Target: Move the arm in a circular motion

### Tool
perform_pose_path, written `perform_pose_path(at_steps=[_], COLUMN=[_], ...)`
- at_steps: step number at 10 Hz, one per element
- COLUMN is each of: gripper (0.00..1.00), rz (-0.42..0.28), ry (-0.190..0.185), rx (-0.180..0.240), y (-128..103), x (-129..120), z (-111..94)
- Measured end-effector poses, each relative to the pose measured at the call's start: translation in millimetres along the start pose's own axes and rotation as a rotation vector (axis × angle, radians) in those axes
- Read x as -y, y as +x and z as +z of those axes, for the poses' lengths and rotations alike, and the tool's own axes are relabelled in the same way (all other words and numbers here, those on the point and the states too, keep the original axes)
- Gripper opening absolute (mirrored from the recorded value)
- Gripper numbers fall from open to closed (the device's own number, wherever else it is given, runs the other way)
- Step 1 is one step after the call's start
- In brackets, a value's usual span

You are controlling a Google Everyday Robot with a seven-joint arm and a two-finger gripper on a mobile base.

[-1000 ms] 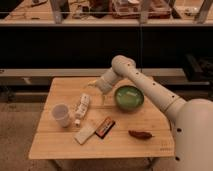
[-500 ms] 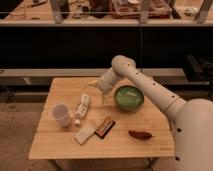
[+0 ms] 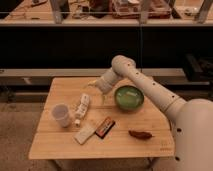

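Though the big white arm [image 3: 150,92] starts low on the right, past the right edge of the table [image 3: 62,87], it goes up and across to a round joint near the back edge and then bends down toward the wood. At its thin end is the gripper [image 3: 95,85]. It hangs over the middle of the table, closer to the back edge than to the front edge. It looks small and a bit yellow, and I cannot tell if it is open or closed. Just to the right of the gripper sits a green bowl [image 3: 129,98], and the thick part of the arm passes right behind the bowl. A little way toward the front edge from the gripper, a white bottle [image 3: 81,107] lies on its side. A white cup [image 3: 61,115] stands upright beside the bottle, near the left edge. Closer to the front edge lie two flat packs side by side, so close they seem to touch: a white pack [image 3: 85,134] and a dark pack [image 3: 105,127] with red on it. Near the front right corner lies a small brown-red thing [image 3: 140,134], well apart from the packs. It might be a dried pepper, but it is hard to be sure.
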State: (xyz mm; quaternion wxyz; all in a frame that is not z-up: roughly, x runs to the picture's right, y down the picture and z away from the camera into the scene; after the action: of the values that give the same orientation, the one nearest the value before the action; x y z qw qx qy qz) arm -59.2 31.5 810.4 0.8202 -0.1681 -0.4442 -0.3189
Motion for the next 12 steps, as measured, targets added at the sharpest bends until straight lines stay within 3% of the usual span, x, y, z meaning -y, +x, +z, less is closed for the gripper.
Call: perform_pose_path(at_steps=[5, 7, 8, 11, 12], gripper=[0.80, 0.80, 0.80, 0.80, 0.80], rz=[-0.001, -0.012, -0.031, -0.144, -0.169], ry=[-0.001, -0.028, -0.063, -0.322, -0.388], rx=[-0.001, -0.045, -0.088, -0.358, -0.410], y=[0, 3, 4, 0, -8], x=[0, -2, -1, -5, -5], z=[0, -3, -5, -40, -51])
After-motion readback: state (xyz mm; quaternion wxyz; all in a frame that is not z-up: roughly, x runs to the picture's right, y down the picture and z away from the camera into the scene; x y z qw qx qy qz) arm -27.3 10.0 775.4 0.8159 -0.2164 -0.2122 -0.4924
